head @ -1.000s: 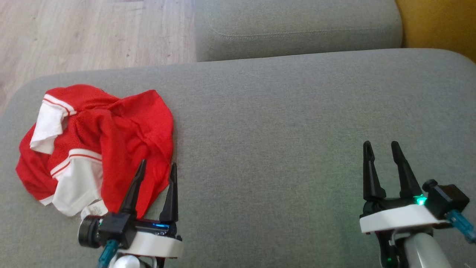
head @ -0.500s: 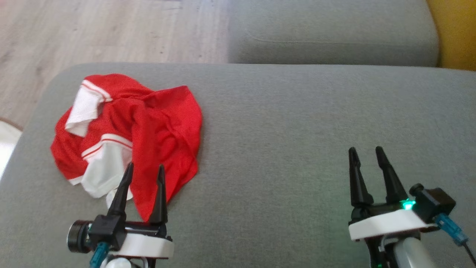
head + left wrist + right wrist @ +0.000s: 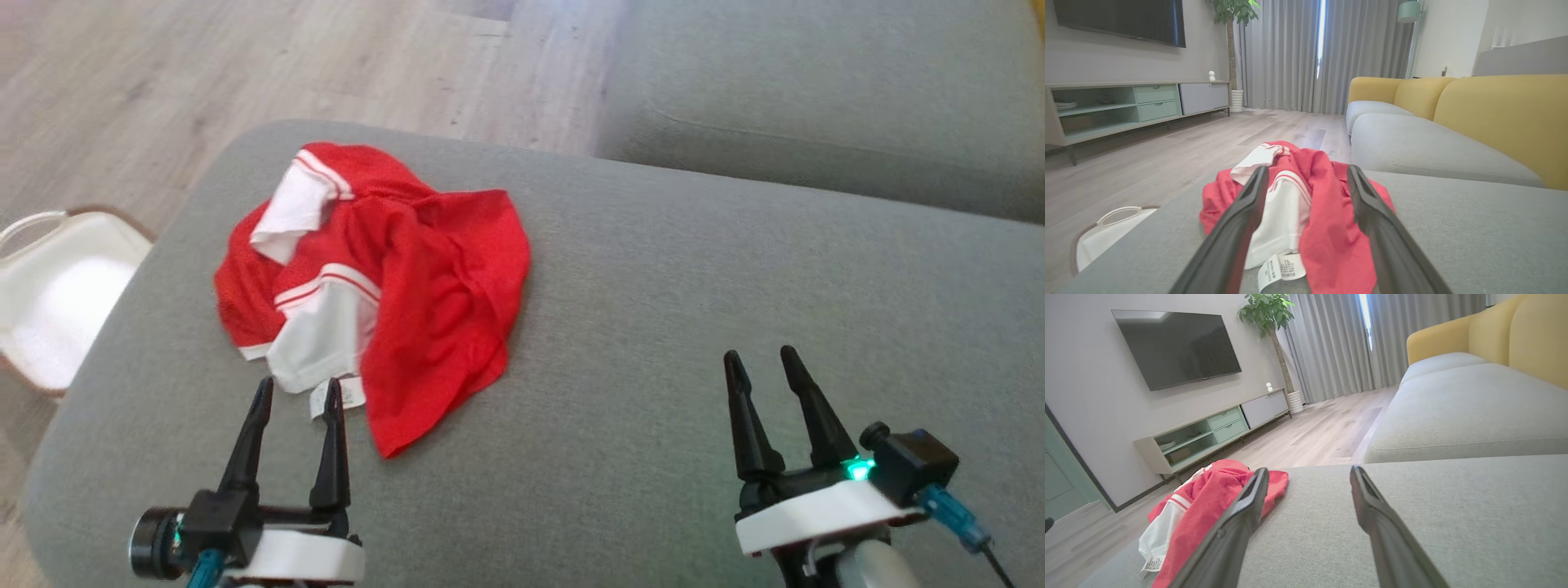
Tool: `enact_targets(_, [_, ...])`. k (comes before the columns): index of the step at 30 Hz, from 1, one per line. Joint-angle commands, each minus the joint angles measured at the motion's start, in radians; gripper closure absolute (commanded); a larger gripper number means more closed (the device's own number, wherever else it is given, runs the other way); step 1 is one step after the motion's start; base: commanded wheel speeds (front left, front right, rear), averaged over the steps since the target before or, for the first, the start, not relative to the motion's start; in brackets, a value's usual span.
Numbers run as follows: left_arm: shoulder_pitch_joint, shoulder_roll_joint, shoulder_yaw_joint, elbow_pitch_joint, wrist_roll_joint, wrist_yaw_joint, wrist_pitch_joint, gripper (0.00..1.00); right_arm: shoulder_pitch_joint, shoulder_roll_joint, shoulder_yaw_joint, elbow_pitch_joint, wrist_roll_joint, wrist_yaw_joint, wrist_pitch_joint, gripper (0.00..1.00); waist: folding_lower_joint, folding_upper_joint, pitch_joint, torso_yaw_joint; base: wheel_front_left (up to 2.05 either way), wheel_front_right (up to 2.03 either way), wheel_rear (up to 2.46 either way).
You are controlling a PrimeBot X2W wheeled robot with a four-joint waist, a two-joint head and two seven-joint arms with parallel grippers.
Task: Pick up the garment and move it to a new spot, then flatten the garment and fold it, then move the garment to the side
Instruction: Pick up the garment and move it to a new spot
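Nothing of the task looks done yet: the garment (image 3: 441, 310) lies crumpled in a red and white heap on the left part of the cushion (image 3: 694, 269), lifted by neither arm. The left gripper (image 3: 299, 382) is spread wide and empty, aimed at the heap's near edge, with its tips close to the white label (image 3: 349, 394). The right gripper (image 3: 759, 353), equally wide and empty, hangs over bare cushion well to the right of the garment. Picking up, moving, flattening, folding and setting aside all remain. As for edges, the heap sits close to the cushion's far edge and not far from its rounded left edge, beyond which the floor (image 3: 163, 82) drops away and a white basket (image 3: 49, 286) stands. A pull leftward or farther away would risk cloth sliding off. The open room is to the right and nearer: a broad bare stretch between the garment and the right gripper, which looks wide enough to spread and fold on. At the far right a second cushion (image 3: 816, 98) begins past a gap, which bounds that side.
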State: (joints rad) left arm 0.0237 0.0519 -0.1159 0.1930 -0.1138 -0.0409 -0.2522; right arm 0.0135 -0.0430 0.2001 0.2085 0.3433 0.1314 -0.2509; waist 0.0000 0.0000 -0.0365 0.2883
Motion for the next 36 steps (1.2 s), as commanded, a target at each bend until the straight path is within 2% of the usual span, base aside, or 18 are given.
enact_targets(1, [-0.026, -0.001, 0.040, -0.029, 0.005, -0.001, -0.010, 0.00, -0.022, -0.007, 0.030, -0.028, 0.008, -0.001, -0.011, 0.00, 0.0000, 0.0000, -0.008, 0.028, 0.00, 0.00, 0.00])
enact_targets(10, [-0.016, -0.002, 0.052, -0.036, 0.006, 0.002, -0.010, 0.00, -0.017, -0.007, 0.038, -0.018, 0.021, -0.001, -0.011, 0.00, 0.0000, 0.0000, -0.011, 0.061, 0.00, 0.00, 0.00])
enact_targets(18, [-0.038, -0.002, 0.073, -0.050, 0.004, -0.009, -0.010, 0.00, -0.034, -0.007, 0.044, -0.021, 0.011, -0.001, -0.011, 0.00, 0.0000, 0.0000, 0.032, 0.047, 0.00, 0.00, 0.00])
enact_targets(22, [-0.115, 0.024, 0.100, -0.041, -0.001, -0.034, -0.010, 0.00, -0.065, -0.007, 0.046, -0.030, -0.015, -0.001, -0.011, 0.00, 0.0000, 0.0000, 0.100, 0.022, 0.00, 0.00, 0.00])
enact_targets(27, [-0.308, 0.122, 0.106, 0.062, -0.005, -0.068, -0.001, 0.00, -0.116, -0.007, 0.021, -0.048, -0.048, -0.001, -0.011, 0.00, 0.0000, 0.0000, 0.197, -0.019, 0.00, 0.00, 0.00])
enact_targets(31, [-0.530, 0.237, 0.069, 0.179, -0.069, -0.087, 0.085, 0.00, -0.155, -0.007, 0.003, -0.064, -0.068, -0.001, -0.011, 0.00, 0.0000, 0.0000, 0.282, -0.061, 0.00, 0.00, 0.00])
enact_targets(36, [-0.754, 0.405, -0.161, 0.292, -0.206, -0.089, 0.245, 0.00, -0.193, -0.007, -0.022, -0.080, -0.083, -0.001, -0.011, 0.00, 0.0000, 0.0000, 0.361, -0.117, 0.00, 0.00, 0.00])
